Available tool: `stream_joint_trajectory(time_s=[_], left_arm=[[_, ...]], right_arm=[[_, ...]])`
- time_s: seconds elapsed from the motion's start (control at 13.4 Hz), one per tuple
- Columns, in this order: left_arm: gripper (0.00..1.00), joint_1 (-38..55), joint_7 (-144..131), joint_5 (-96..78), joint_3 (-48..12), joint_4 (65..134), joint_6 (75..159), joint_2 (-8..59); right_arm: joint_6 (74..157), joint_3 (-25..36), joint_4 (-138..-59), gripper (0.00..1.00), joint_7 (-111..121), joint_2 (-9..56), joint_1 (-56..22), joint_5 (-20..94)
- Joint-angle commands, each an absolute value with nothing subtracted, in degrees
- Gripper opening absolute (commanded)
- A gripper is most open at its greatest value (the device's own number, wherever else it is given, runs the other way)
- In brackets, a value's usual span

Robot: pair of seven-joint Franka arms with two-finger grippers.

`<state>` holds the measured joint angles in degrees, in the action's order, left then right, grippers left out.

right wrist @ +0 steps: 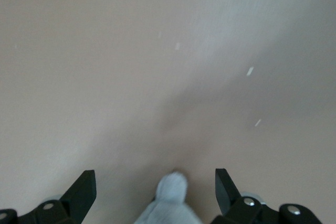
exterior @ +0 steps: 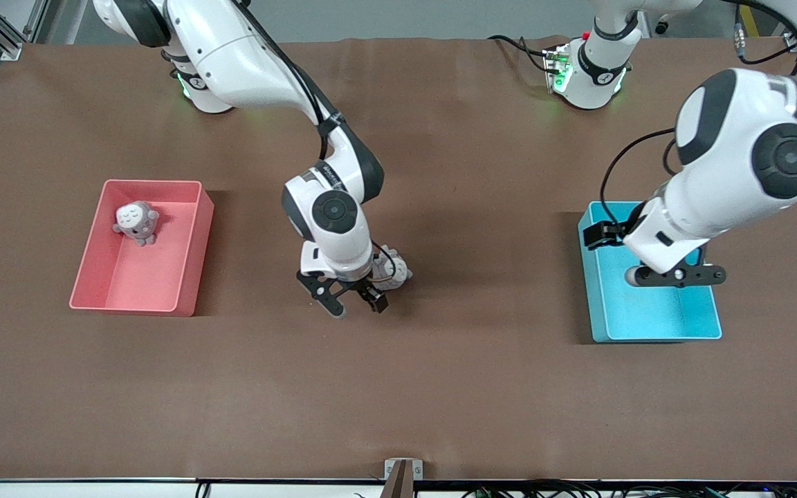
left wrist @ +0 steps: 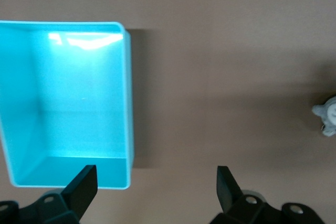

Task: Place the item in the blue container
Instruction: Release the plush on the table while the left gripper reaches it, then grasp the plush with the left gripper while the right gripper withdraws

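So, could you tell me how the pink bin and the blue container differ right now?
The pink bin holds a grey plush toy; the blue container shows nothing inside. The pink bin sits toward the right arm's end of the table, the blue container toward the left arm's, under the open left gripper. Both are rectangular, tall-walled and similar in size.

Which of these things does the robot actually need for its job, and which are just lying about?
For the job:
- light blue rectangular plastic bin
- small grey plush toy on the table, under the open right pincer
- open left pincer, over the bin

Lying about:
- pink plastic bin
- grey plush toy inside it
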<state>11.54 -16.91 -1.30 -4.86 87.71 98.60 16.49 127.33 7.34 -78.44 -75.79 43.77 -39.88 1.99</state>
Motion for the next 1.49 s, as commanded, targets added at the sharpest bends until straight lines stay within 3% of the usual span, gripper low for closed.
stream_joint_trajectory(time_s=[0.0, 0.22, 0.6, 0.82, 1.12, 1.42], left_arm=[[1.0, 15.2, -23.8, -2.3, -4.5, 87.4, 102.5, 19.0], [1.0, 21.2, -35.5, -2.1, -4.5, 87.3, 108.8, 22.3], [1.0, 30.7, -55.7, -2.2, -4.4, 86.7, 118.2, 28.8], [1.0, 35.0, -63.9, -2.0, -4.4, 84.8, 127.2, 34.7], [1.0, 39.2, -66.4, -2.2, -4.4, 82.1, 135.5, 41.9], [1.0, 40.8, -66.4, -2.3, -4.4, 81.7, 141.7, 44.9]], right_arm=[[120.4, 6.4, -79.7, 1.0, -65.7, 38.4, -35.4, 0.8], [112.0, 6.3, -80.7, 1.0, -51.9, 33.2, -29.7, 1.3], [107.9, 6.3, -89.5, 1.0, -26.2, 22.4, -18.0, 1.3], [100.4, 6.5, -89.6, 1.0, -12.6, 18.2, -10.8, 0.8], [93.9, 6.5, -89.0, 1.0, 3.9, 14.7, -0.9, 0.4], [87.9, 6.4, -84.9, 1.0, 5.5, 14.8, 2.0, 0.2]])
